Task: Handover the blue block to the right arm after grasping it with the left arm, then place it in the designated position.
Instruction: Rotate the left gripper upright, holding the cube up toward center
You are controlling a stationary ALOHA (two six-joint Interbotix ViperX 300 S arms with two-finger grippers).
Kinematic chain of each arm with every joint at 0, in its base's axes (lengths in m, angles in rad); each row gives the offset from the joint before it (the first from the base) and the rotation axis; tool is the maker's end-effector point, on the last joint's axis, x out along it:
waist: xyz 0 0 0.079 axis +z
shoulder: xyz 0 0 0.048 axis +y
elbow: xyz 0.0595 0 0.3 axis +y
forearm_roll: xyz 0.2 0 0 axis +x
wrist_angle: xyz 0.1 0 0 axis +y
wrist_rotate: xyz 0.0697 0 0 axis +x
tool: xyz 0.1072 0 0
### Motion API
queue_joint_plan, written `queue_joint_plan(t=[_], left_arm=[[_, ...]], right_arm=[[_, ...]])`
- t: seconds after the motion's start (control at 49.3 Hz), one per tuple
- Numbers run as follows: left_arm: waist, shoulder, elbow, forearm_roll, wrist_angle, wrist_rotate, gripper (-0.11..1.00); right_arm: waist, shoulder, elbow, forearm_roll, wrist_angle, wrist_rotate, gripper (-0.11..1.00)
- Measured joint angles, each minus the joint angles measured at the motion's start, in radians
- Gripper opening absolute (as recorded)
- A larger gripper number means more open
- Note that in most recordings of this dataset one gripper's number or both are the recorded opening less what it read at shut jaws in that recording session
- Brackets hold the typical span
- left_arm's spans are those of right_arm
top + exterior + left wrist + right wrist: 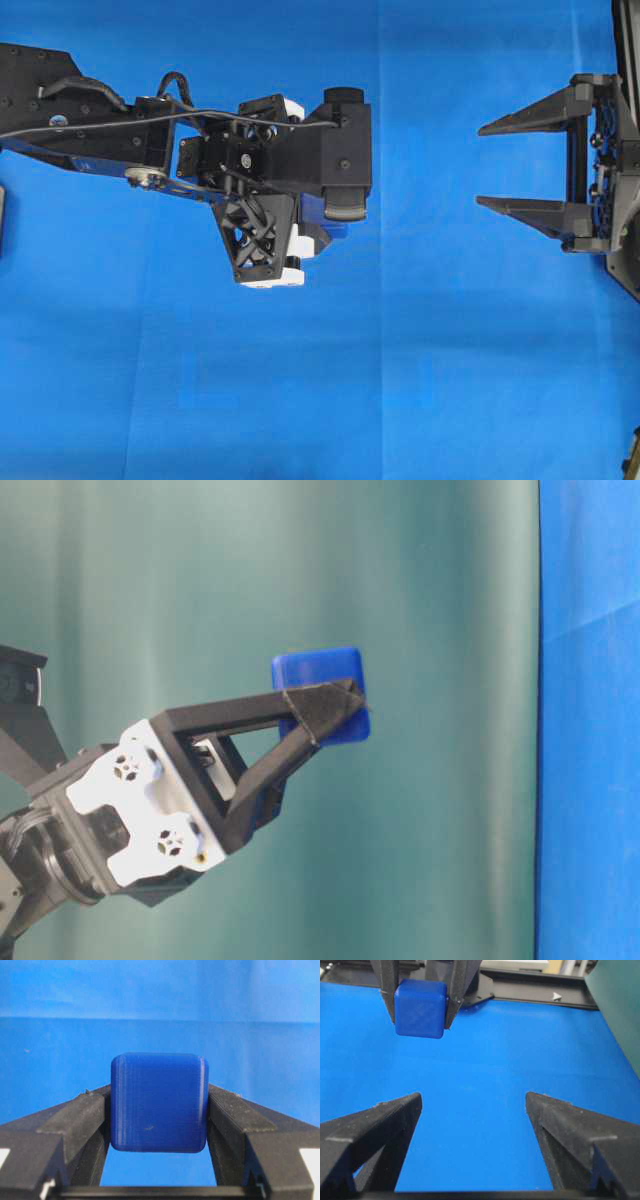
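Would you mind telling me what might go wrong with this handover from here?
1. The left gripper pinches the blue block only at its fingertips, so a bump from the right gripper might knock it loose.
2. The block hangs above the blue cloth; if the left releases before the open right gripper closes, it would likely fall.
3. The block sits off-centre in the right wrist view, so the jaws may miss.

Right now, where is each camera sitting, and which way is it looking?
Overhead: high up, looking down at the blue cloth; left arm and open right pincer show.
Table-level: low, sideways; left pincer lifts the blue block before a green curtain.
Left wrist: behind its fingers, gripping the block.
Right wrist: behind its open fingers, facing the block.
Both wrist views share the held block.
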Motion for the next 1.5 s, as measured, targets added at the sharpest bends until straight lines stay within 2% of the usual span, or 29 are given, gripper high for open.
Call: queue_joint_plan(t=[0.69, 0.852, 1.136, 1.501], left_arm=[[0.002, 0.0, 0.0, 0.0, 0.0, 0.0, 0.48], [0.003, -0.014, 0.025, 0.0, -0.021, 0.0, 0.48], [0.011, -0.089, 0.14, 0.0, -0.187, -0.003, 0.48], [0.018, -0.236, 0.37, 0.0, -0.575, -0.002, 0.48]], right_arm=[[0.002, 0.002, 0.0, 0.0, 0.0, 0.0, 0.95], [0.002, 0.002, 0.0, -0.002, 0.0, 0.0, 0.95], [0.002, 0.0, 0.0, -0.002, 0.0, 0.0, 0.95], [0.0, 0.0, 0.0, 0.0, 0.0, 0.0, 0.95]])
